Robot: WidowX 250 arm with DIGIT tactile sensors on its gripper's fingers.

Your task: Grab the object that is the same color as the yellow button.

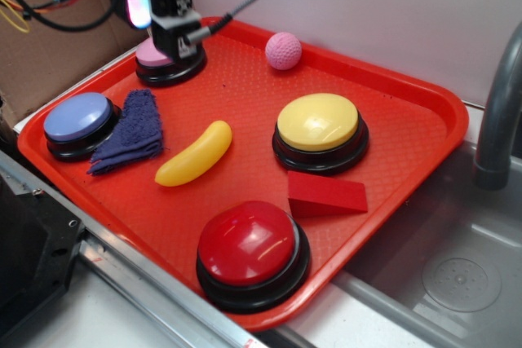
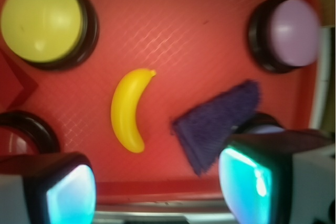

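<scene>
Hanging above the back left corner of the red tray, the claw is spread apart and holds nothing; in the wrist view its two glowing pads sit wide at either side of the bottom edge with bare tray between them. Right under it in the outside view is the pink button. Out from there, a crumpled purple cloth lies touching the blue button. The banana lies flat near the middle of the tray, just beside the cloth and apart from everything else. The yellow button stands to its right, with a red wedge block just in front of it. The red button sits at the near edge, and a pink ball rests near the far rim.
</scene>
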